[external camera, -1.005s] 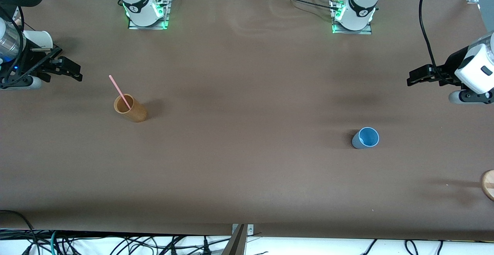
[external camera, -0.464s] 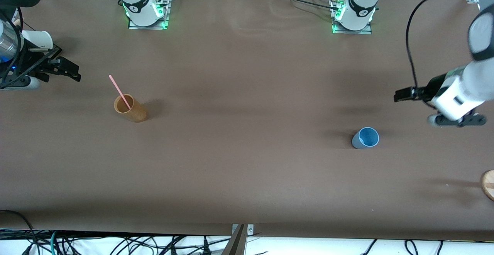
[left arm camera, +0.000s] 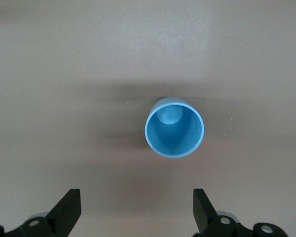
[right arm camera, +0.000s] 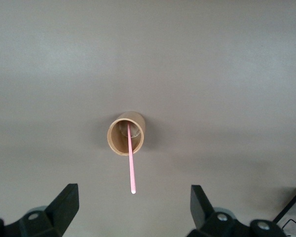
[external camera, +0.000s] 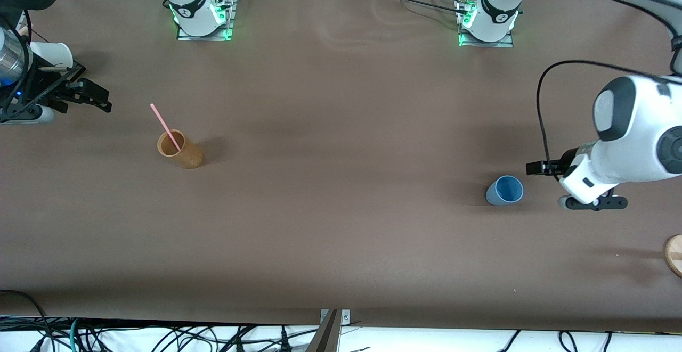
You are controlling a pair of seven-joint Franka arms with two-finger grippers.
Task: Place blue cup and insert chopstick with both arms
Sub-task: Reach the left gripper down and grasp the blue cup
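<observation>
Brown table (external camera: 341, 235) fills the front view, with both arm bases along its top edge and loose cables past its near edge. Nothing of the task is done yet, as far as the pictures show.

The blue cup (external camera: 505, 190) stands upright toward the left arm's end of the table, empty, with its mouth showing bright blue in the left wrist view (left arm camera: 174, 127). The left gripper (external camera: 539, 168) hangs just beside the cup, on the side toward the left arm's end, its fingers spread wide and holding nothing; in its wrist view the cup sits beyond the two fingertips (left arm camera: 69, 205), right of the middle between them.

The chopstick (external camera: 164, 126) leans in a tan cup (external camera: 180, 150) toward the right arm's end, well apart from the blue cup. The right gripper (external camera: 95, 98) waits near that end of the table, fingers released and empty.

Left to do, I judge: grasp and place the blue cup, lift the chopstick out of the tan cup, and drop it into the blue one.
</observation>
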